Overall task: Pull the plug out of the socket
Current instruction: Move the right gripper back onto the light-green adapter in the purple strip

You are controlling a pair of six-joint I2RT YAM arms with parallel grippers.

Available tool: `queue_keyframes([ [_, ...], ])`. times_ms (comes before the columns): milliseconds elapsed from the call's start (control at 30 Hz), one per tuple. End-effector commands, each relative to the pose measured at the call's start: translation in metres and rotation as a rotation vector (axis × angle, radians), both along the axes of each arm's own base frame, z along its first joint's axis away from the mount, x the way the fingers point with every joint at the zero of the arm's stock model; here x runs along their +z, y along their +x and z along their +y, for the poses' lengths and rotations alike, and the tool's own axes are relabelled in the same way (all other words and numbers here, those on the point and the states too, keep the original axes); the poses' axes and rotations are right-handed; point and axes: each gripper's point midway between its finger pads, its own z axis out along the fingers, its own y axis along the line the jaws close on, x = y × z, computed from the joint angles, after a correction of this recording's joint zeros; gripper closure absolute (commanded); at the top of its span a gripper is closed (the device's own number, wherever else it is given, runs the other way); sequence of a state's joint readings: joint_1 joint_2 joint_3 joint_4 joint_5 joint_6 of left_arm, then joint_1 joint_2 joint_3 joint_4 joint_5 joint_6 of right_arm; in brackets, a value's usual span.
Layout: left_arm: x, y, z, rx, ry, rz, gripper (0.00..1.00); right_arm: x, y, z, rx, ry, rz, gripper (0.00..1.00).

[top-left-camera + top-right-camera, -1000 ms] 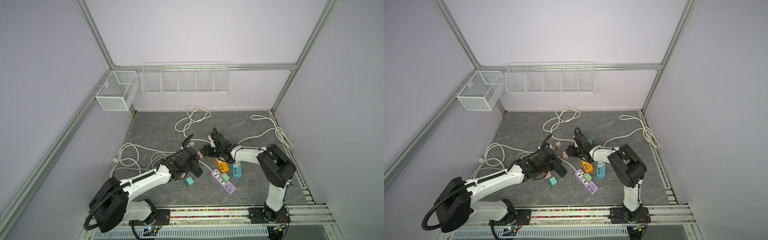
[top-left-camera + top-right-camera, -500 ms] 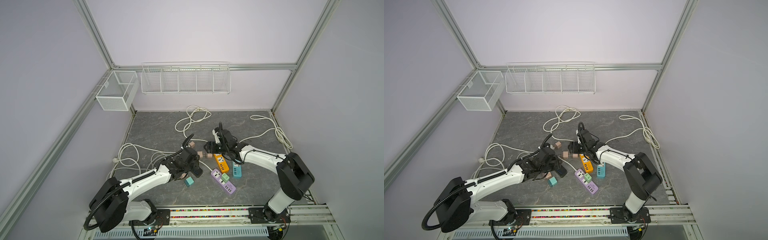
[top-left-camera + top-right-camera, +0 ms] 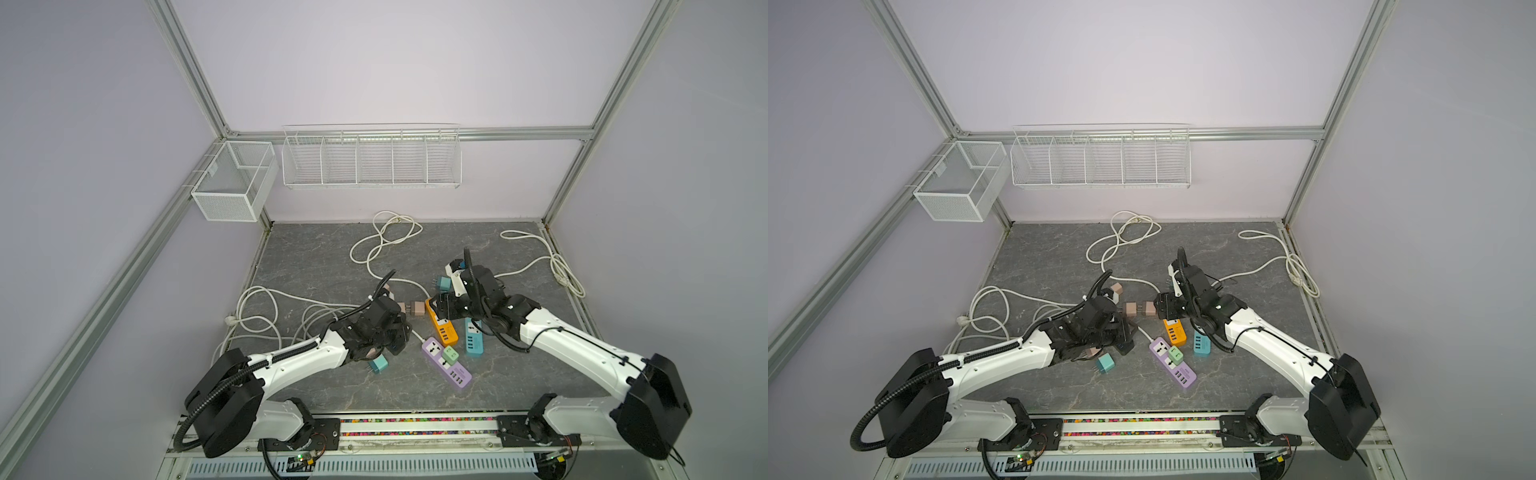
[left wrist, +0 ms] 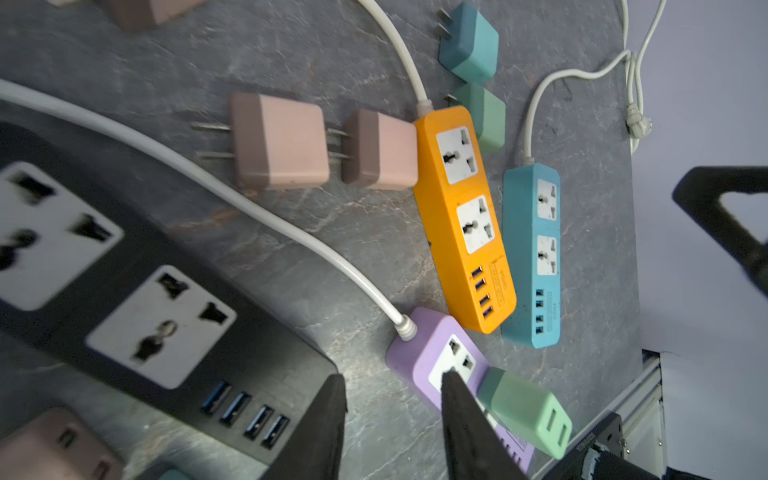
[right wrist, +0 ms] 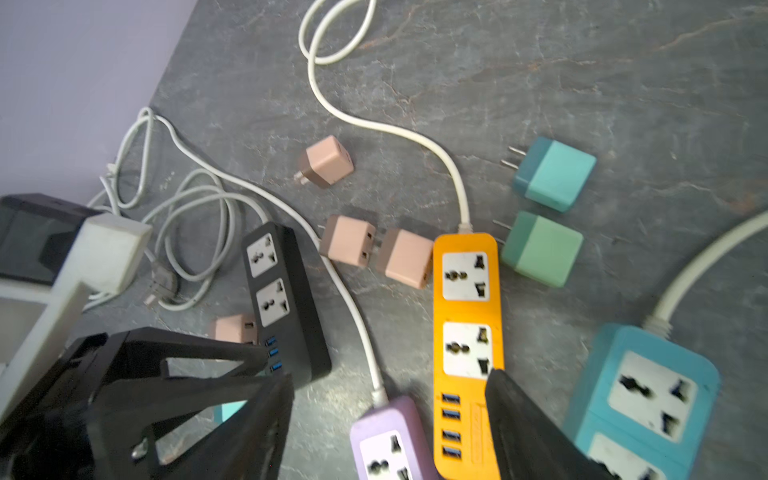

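Green plug (image 4: 525,411), two-tone block, seated in purple strip (image 4: 415,353), left pincer (image 4: 392,376) released, right pincer (image 5: 390,374) released

l fingers (image 4: 320,436) barely apart, r fingers (image 5: 528,436) wide, arms reaching inward

Place: robot test cell, lab-type.
Walls: plain lilac panels (image 3: 395,62) in alu. profile frame (image 3: 191,75), all round.
Floor: grey stone-look worktop (image 3: 316,257).
Arms: left arm (image 3: 299,365), right arm (image 3: 573,345), white/black, on base rail (image 3: 415,434) at 6 o'clock.
Storage: wire rack (image 3: 371,162) at 12 o'clock; mesh basket (image 3: 226,203) at 10 o'clock.
Props: orange power strip (image 3: 444,330), white cables (image 4: 291,230), mid-floor.
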State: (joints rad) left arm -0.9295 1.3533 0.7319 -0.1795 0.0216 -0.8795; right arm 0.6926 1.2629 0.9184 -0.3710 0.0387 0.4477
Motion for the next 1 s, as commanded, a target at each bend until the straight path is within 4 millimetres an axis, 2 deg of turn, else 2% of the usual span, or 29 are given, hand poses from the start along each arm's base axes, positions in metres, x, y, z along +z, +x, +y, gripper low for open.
queue_keyframes([
  [0, -0.002, -0.008, -0.013, -0.015, -0.029, -0.001, 0.60, -0.015, -0.028, -0.026, 0.023, -0.153, 0.028, 0.24],
  [167, -0.011, -0.021, -0.021, -0.029, -0.085, 0.044, 0.59, -0.019, -0.055, -0.035, 0.062, -0.232, 0.050, 0.24],
  [300, -0.019, -0.031, -0.027, -0.053, -0.098, 0.087, 0.59, -0.023, -0.071, -0.033, 0.094, -0.266, 0.068, 0.24],
  [367, -0.022, -0.036, -0.031, -0.062, -0.113, 0.106, 0.59, -0.038, -0.083, -0.037, 0.106, -0.309, 0.100, 0.24],
  [533, -0.028, -0.043, -0.037, -0.079, -0.107, 0.124, 0.58, -0.050, -0.100, -0.033, 0.126, -0.312, 0.122, 0.24],
  [733, -0.039, -0.045, -0.044, -0.091, -0.107, 0.142, 0.58, -0.067, -0.111, -0.031, 0.139, -0.347, 0.139, 0.25],
  [967, -0.044, -0.044, -0.057, -0.127, -0.136, 0.145, 0.59, -0.079, -0.112, -0.026, 0.150, -0.375, 0.151, 0.26],
])
